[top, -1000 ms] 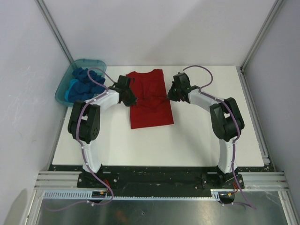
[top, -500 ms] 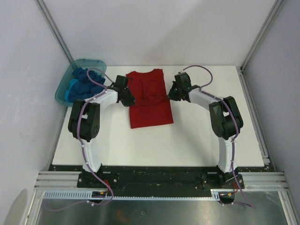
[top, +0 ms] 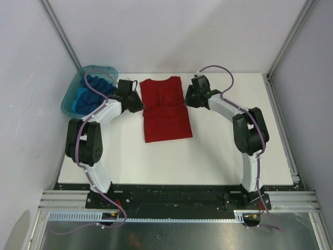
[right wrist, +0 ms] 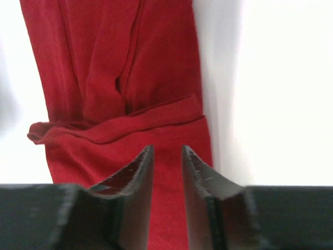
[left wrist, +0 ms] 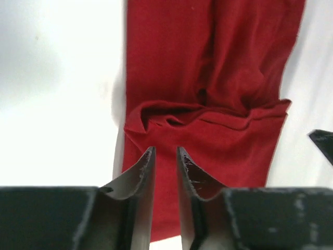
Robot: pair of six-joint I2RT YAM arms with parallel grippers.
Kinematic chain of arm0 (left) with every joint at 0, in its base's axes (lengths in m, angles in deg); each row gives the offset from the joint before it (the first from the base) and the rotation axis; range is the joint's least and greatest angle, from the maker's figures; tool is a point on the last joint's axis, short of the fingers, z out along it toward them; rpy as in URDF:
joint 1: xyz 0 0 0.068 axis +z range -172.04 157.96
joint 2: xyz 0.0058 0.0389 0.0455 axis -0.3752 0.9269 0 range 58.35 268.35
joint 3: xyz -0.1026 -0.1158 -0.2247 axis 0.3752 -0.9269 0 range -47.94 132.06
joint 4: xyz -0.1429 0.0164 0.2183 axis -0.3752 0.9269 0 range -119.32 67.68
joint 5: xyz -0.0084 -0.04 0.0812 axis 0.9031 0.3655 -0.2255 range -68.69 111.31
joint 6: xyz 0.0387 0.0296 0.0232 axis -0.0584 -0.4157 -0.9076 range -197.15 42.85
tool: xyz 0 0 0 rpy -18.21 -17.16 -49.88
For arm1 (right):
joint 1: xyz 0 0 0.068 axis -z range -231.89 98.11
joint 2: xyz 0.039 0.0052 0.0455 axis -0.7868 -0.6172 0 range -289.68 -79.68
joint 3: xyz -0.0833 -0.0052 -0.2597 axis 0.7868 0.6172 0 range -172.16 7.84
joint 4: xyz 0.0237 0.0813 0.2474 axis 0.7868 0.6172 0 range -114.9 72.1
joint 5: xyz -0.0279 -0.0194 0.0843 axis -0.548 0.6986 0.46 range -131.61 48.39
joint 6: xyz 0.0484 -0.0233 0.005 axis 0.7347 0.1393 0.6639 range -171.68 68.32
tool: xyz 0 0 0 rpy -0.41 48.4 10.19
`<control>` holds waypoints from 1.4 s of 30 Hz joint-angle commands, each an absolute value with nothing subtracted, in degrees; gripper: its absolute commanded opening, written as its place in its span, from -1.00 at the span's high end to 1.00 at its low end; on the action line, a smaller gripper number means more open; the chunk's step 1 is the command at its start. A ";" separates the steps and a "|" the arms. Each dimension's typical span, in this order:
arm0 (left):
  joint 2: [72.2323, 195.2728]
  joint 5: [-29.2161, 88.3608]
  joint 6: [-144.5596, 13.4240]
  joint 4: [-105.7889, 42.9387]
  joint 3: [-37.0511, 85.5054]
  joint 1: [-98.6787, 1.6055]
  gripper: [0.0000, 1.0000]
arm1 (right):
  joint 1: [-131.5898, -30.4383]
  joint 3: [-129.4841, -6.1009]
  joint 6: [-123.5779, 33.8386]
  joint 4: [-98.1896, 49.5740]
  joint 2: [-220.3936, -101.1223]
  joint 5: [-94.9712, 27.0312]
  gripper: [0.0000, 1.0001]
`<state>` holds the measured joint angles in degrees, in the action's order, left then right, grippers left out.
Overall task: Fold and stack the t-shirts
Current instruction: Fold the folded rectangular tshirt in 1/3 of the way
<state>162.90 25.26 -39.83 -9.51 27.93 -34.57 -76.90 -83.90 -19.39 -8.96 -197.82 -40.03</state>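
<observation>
Far left: tub (top: 66, 102) w/ blue shirts (top: 97, 86).

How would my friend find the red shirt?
Look at the white table; in the middle, toward its far edge, lies the red t-shirt, partly folded. The other shirts are blue and bunched in the teal tub at the far left corner, so it is the only red one.

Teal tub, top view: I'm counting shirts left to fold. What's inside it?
Crumpled blue t-shirts fill the teal tub, royal and lighter blue. The heap hides their count and the tub's floor.
</observation>
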 commanded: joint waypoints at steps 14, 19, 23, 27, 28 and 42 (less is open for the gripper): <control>169.68 31.84 -40.54 -10.35 32.02 -37.69 1.00 | -85.63 -91.35 -24.11 -7.89 -204.84 -38.22 0.76; 175.29 30.89 -41.16 -9.93 37.08 -35.78 1.00 | -85.62 -97.41 -23.44 -6.72 -210.45 -39.15 0.77; 177.85 28.83 -42.49 -9.84 39.76 -34.17 0.91 | -85.24 -101.23 -22.11 -6.07 -213.48 -40.51 0.76; 180.18 28.06 -43.86 -9.42 41.72 -33.18 0.87 | -84.93 -103.42 -20.77 -4.90 -215.36 -41.28 0.72; 180.57 28.07 -43.94 -9.35 41.80 -32.97 0.87 | -84.93 -103.73 -20.67 -4.62 -215.63 -41.32 0.71; 168.57 28.13 -45.78 -9.35 38.38 -31.82 0.01 | -84.03 -108.22 -20.91 -1.98 -216.04 -41.61 0.31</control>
